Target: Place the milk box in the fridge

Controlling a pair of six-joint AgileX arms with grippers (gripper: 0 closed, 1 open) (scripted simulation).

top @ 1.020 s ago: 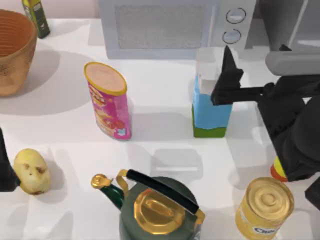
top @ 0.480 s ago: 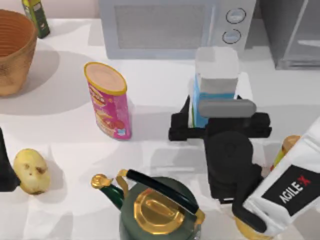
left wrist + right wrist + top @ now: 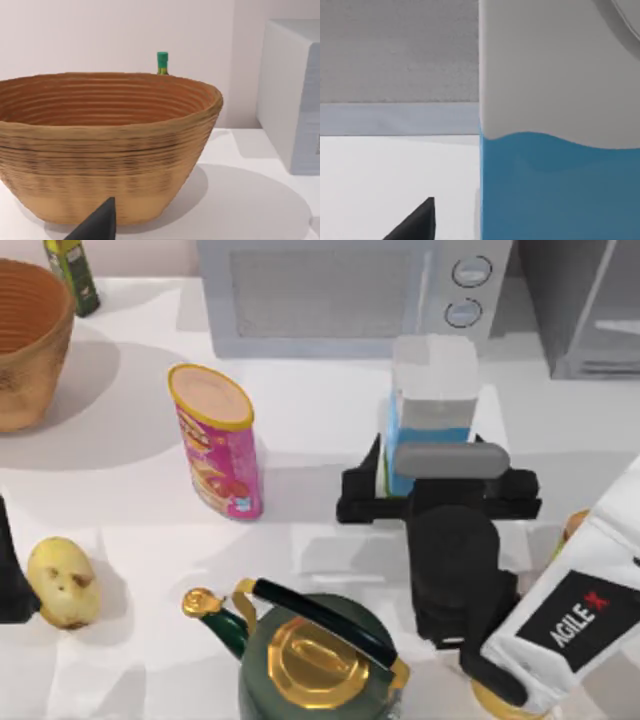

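Top view: right gripper (image 3: 432, 483) sits against the near side of the milk box (image 3: 432, 390), fingers spread wide either side of it, not clamped. Box stands upright on the tabletop (image 3: 320, 440), just in front of the microwave (image 3: 340, 295), left of the fridge (image 3: 585, 300) at the back right corner. Pink tube (image 3: 218, 440) stands well left of the box; kettle (image 3: 315, 655) near the front edge; potato (image 3: 60, 583) and basket (image 3: 30, 340) on the left. Right wrist view has the box (image 3: 560, 125) very close. Left arm parked at the left edge by the potato; can't tell its gripper state.
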